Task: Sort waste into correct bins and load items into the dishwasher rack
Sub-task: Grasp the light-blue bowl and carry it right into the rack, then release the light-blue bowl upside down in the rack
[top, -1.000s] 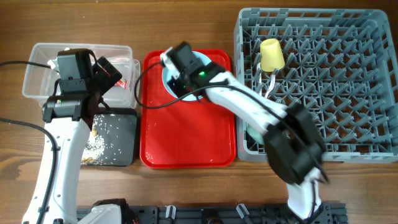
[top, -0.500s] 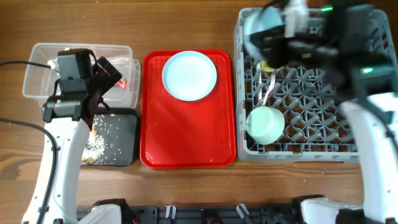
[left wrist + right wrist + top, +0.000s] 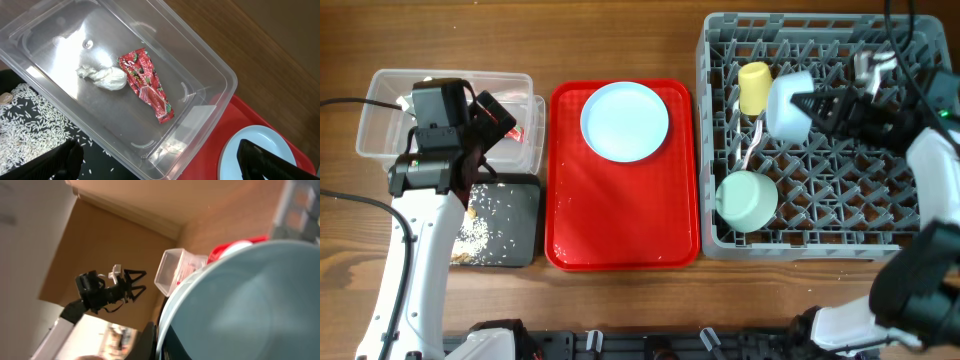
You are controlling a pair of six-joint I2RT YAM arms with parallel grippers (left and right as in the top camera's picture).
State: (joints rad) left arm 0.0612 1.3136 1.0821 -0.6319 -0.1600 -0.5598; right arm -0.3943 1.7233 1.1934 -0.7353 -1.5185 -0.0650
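Loading: the right gripper (image 3: 817,106), clenched on a bowl (image 3: 786,104), hangs over the rack's (image 3: 880,225) 11 o'clock part; next, lower it in on edge. The left gripper (image 3: 490,135) is released.

A red serving tray (image 3: 620,215) lies on the wooden table (image 3: 470,35).

A robotics lab bench set up as a dish-clearing station: a white left arm (image 3: 415,250) and right arm (image 3: 935,170) with a loose black cable (image 3: 345,100) work at a wood counter (image 3: 620,40) carrying a grey dishwasher rack (image 3: 880,215), red serving tray (image 3: 620,220), clear tub (image 3: 380,110) and black tray (image 3: 515,215); tan wall (image 3: 110,240) behind.
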